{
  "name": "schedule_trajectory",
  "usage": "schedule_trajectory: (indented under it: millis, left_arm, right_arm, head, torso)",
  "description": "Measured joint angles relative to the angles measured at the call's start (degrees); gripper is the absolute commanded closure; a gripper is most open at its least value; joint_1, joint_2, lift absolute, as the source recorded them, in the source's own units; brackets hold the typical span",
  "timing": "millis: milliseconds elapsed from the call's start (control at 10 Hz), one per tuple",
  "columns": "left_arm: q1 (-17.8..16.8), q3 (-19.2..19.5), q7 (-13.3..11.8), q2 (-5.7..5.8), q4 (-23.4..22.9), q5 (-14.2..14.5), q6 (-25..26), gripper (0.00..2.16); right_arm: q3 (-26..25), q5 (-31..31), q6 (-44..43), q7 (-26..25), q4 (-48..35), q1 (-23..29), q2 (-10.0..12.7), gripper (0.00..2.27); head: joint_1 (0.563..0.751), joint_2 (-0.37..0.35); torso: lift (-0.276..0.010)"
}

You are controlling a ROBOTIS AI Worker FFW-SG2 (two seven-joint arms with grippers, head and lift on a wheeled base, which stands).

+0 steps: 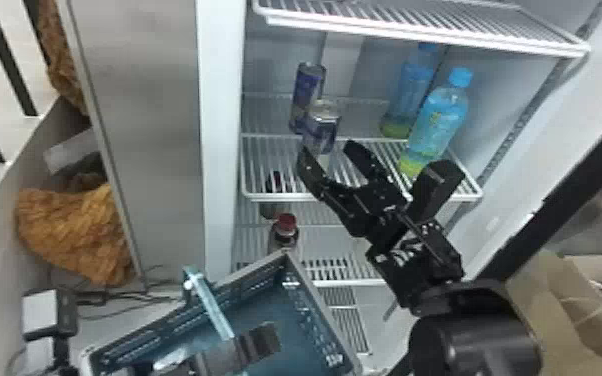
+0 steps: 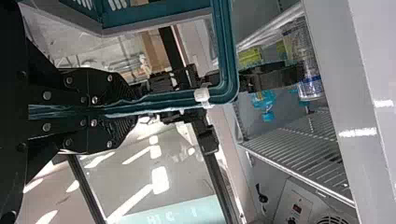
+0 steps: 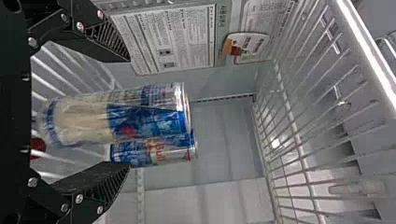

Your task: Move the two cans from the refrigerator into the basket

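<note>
My right gripper (image 1: 327, 148) stands open at the fridge's middle shelf, its fingertips by the lower part of the front can (image 1: 321, 125). Behind that one is the back can (image 1: 307, 90), also upright. In the right wrist view the front can (image 3: 126, 114) lies between the spread fingers of the right gripper (image 3: 128, 113), and the back can (image 3: 173, 151) is partly hidden behind it. At the bottom of the head view, my left gripper (image 1: 265, 342) is on the handle of the teal basket (image 1: 315, 300). In the left wrist view the left gripper (image 2: 133, 110) is shut on this handle (image 2: 161, 99).
Two blue-capped bottles (image 1: 437, 122) stand on the same shelf, right of the cans. A wire shelf (image 1: 425, 30) hangs above. On a lower level is a red-capped bottle (image 1: 285, 230). The fridge's side wall (image 1: 222, 125) rises left of the cans.
</note>
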Motion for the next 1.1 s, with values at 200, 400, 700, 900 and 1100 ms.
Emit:
schedule_trajectory:
  millis: [200, 400, 700, 900, 1100]
  left_arm:
    - [-0.01, -0.13, 0.0, 0.09, 0.09, 0.08, 0.0, 1.2]
    - [-0.02, -0.18, 0.0, 0.14, 0.14, 0.16, 0.0, 1.2]
    - [-0.01, -0.11, 0.0, 0.14, 0.14, 0.2, -0.02, 1.2]
    - [-0.01, -0.07, 0.0, 0.1, 0.14, 0.29, -0.07, 1.2]
    - [0.0, -0.07, 0.0, 0.06, 0.14, 0.32, -0.11, 1.2]
  right_arm:
    - [1.39, -0.07, 0.0, -1.06, 1.85, -1.94, -0.16, 0.27]
    - [2.64, 0.0, 0.0, -2.15, 3.66, -3.82, -0.36, 0.27]
    - [3.46, 0.22, 0.0, -3.08, 6.71, -6.45, -0.6, 0.27]
    - [3.62, -0.01, 0.12, -3.13, 8.06, -7.43, -0.66, 0.67]
    - [3.83, -0.2, 1.69, -3.05, 8.37, -8.02, -0.67, 0.95]
  head:
    - [0.695, -0.193]
    - [0.695, -0.18]
    - [0.695, -0.175]
    - [0.695, -0.175]
    - [0.695, -0.17]
  torso:
    - [-0.035]
    - [-0.035]
    - [-0.035]
    - [-0.035]
    - [-0.035]
